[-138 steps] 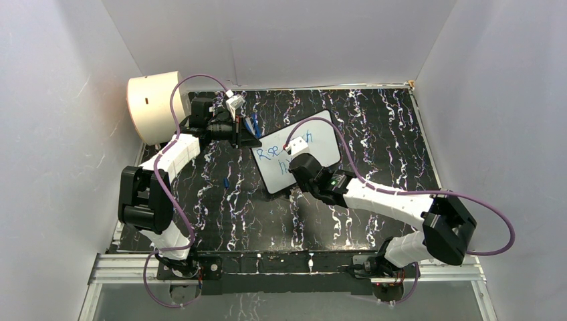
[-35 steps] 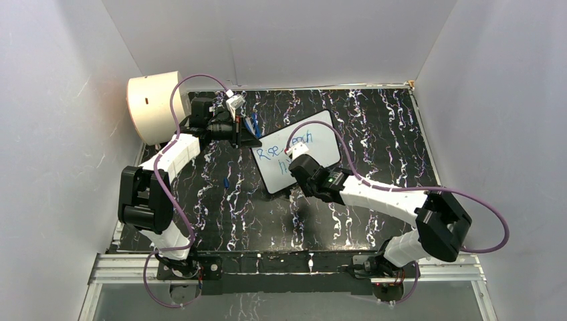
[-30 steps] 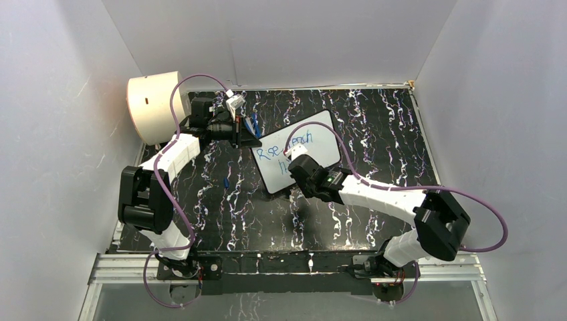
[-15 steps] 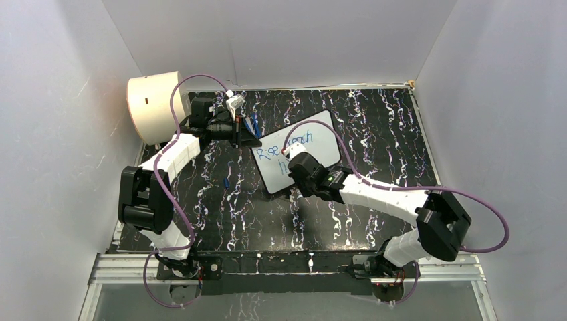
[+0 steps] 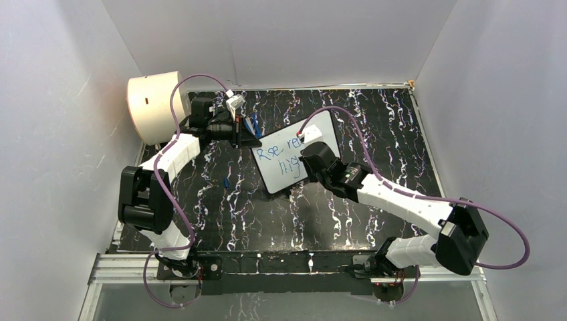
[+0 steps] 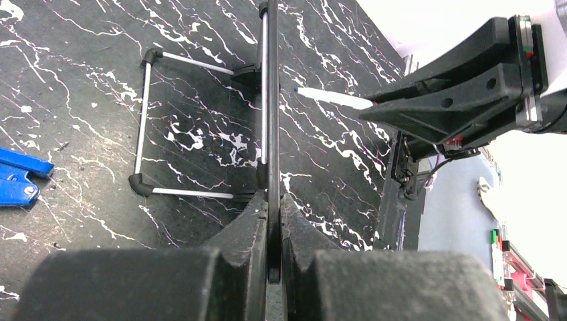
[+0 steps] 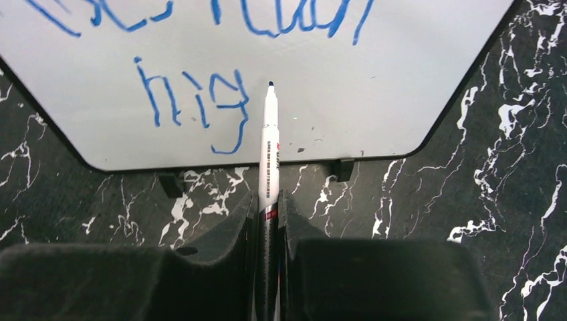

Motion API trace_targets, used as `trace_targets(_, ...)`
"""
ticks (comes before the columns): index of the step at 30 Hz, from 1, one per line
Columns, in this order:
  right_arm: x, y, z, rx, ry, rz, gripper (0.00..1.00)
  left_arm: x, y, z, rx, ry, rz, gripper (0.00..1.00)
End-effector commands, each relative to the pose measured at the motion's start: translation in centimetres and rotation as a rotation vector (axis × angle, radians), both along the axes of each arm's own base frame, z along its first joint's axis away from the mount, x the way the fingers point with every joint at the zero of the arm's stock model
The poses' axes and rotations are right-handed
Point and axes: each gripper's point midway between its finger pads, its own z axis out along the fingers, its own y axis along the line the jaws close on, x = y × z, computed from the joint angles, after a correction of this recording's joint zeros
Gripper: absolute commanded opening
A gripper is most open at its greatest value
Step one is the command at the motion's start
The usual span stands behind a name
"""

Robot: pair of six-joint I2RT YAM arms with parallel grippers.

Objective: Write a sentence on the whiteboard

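Note:
The whiteboard [image 5: 273,175] stands tilted on the black marbled table, near the centre. My left gripper [image 5: 250,142] is shut on its left edge; in the left wrist view the board [image 6: 269,100] shows edge-on between the fingers [image 6: 257,217]. My right gripper [image 5: 309,166] is shut on a white marker [image 7: 269,147]. The marker's blue tip sits just right of the "g"; I cannot tell whether it touches. The sentence [image 7: 194,100] is blue: a partly cropped top line, and "hig" below it. From above the sentence [image 5: 284,157] reads "Rise re…" over "hig".
A cream cylindrical drum [image 5: 155,107] stands at the back left. A blue object [image 6: 17,177] lies on the table behind the board. The board's wire stand legs [image 6: 144,120] rest on the table. White walls enclose three sides.
My right gripper has moved right along the board with the marker, uncovering "hig" on the second line. My left arm and the board have not moved.

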Motion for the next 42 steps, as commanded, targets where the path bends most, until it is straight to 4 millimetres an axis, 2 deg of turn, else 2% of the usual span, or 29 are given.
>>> trace_targets(1, 1.9, 0.7, 2.8, 0.065, -0.089, -0.019, 0.0, -1.0, -0.7, 0.4, -0.002, 0.012, -0.039, 0.0)
trace_targets(8, 2.4, 1.7, 3.0, 0.073, -0.09, 0.002, 0.0, -1.0, -0.7, 0.3, -0.001, 0.012, -0.038, 0.0)
trace_targets(20, 3.3, 2.4, 3.6, 0.083, -0.109, 0.005, 0.0, -1.1, -0.8, 0.2, -0.003, 0.018, -0.043, 0.0)
trace_targets(33, 3.2, 2.1, 1.4, 0.039, -0.051, -0.003, 0.0, -1.1, -0.8, 0.4, -0.004, 0.013, -0.044, 0.0)
trace_targets(42, 2.1, 1.5, -0.2, 0.009, 0.02, -0.001, 0.0, -1.1, -0.8, 0.4, -0.003, 0.013, -0.042, 0.0)
